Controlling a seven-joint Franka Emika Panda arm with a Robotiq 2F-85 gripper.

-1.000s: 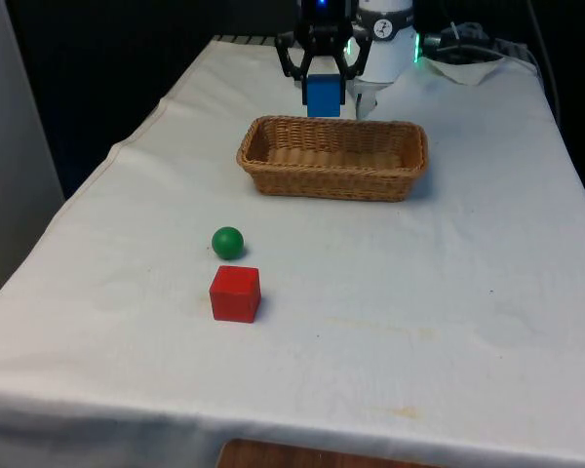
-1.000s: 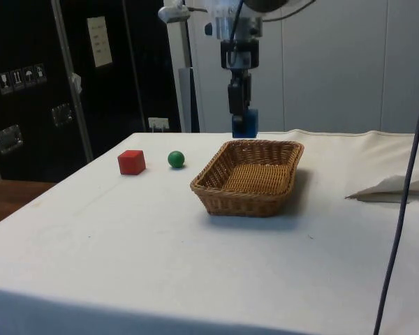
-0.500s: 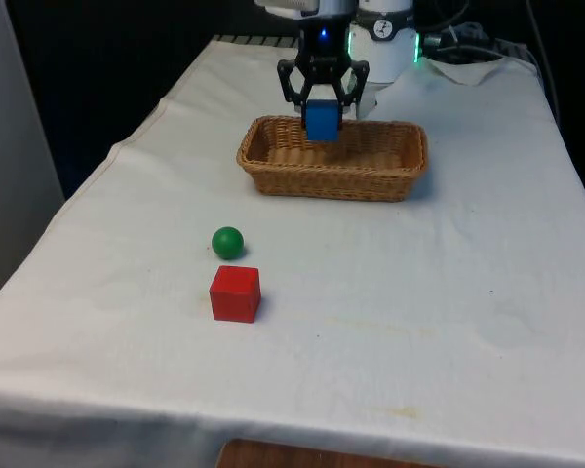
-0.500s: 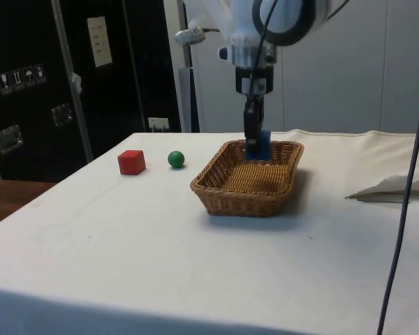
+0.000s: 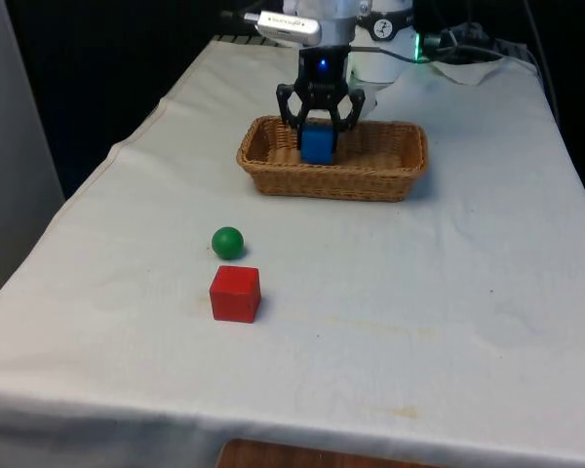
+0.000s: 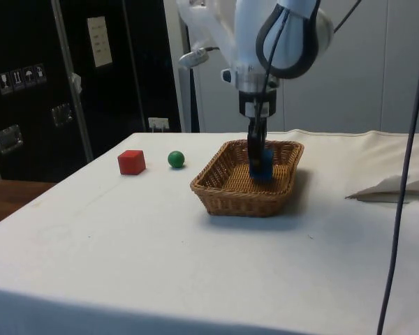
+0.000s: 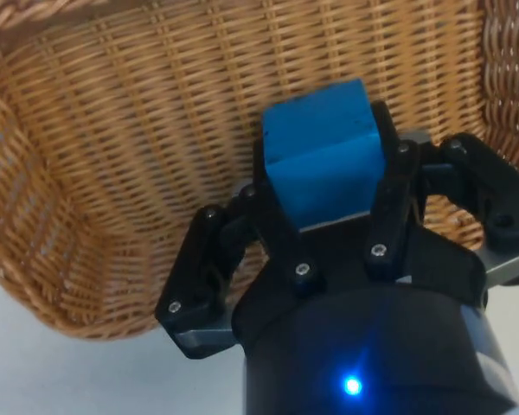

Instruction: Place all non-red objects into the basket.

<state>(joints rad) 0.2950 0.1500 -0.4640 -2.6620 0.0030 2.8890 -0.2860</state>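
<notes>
While the gripper (image 5: 318,125) hangs down inside the wicker basket (image 5: 390,180), its jaws are clamped on the blue cube (image 5: 317,145). Green ball (image 5: 227,242) and red cube (image 5: 235,293) sit close together out on the surface (image 5: 448,312), well away from the basket.

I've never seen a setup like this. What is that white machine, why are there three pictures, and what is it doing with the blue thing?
It is a robot arm with a black pincer at its tip. One camera looks across the table, one watches from the side, one sits on the wrist. The pincer grips a blue block inside a wicker basket; the wrist view shows it up close. On the white cloth lie a green ball and a red block, side by side.
</notes>
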